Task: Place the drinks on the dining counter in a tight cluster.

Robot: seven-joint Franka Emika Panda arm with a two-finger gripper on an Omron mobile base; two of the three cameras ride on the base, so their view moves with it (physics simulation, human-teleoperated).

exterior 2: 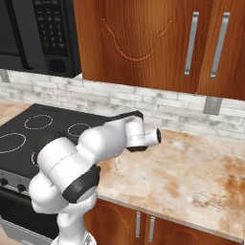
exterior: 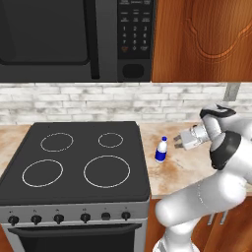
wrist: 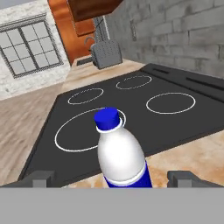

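Marbled beige worktop (exterior: 182, 170), brick-backed, beside a black stove (exterior: 74, 162); microwave (exterior: 74, 39) and wooden cabinets (exterior 2: 143, 43) above. Item: one bottle (exterior: 161, 149), white body, blue band and blue cap, upright on the worktop just right of the stove. Item: our gripper (exterior: 176, 143), level, facing the bottle from the right, near but apart. In the hand view its fingertips (wrist: 41, 178) stand wide, either side of the bottle (wrist: 121, 153), grasping nothing.

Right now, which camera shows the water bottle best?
The hand view: the water bottle stands large and centred between the pincer's fingertips. The left base view shows it small beside the stove; in the right base view the arm hides it.
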